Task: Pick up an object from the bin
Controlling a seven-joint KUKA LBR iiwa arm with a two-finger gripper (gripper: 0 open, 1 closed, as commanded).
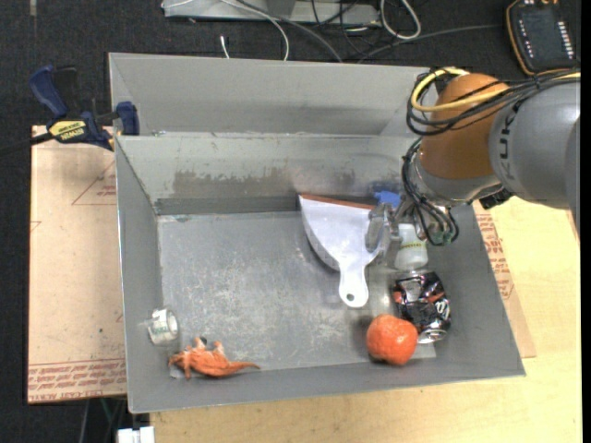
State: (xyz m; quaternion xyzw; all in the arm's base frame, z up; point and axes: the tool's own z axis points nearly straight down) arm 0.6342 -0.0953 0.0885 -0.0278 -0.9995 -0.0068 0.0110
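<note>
Camera view: gripper (pixel 392 233) is low in the right part of the grey bin (pixel 240 284), wrist above it.
Gripper state: cannot tell whether spread or pressed together; nothing seen pinched.
Nearest thing: white dustpan (pixel 334 233), touching or just left of the gripper, at the point where the pan narrows to its handle.
Long axis: runs from the wide mouth, up-left of the gripper toward the far wall, to the handle end, below-left of it toward the near wall. Handle end is rounded, with a hole.
Neighbours: black-and-red crumpled drink can just below the gripper; orange ball (pixel 391 340) below that; small blue item (pixel 388 197) just behind.
Far left: orange toy lizard (pixel 211 364) and small silvery cap (pixel 163 325), well apart from the gripper.
Judgement, grasp: close across the narrow neck, at right angles to the long axis; the pan body looks too broad to span.
Judgement, risk: the pan may tip mouth-down on lifting, so lift straight up, clear of the can.
</note>
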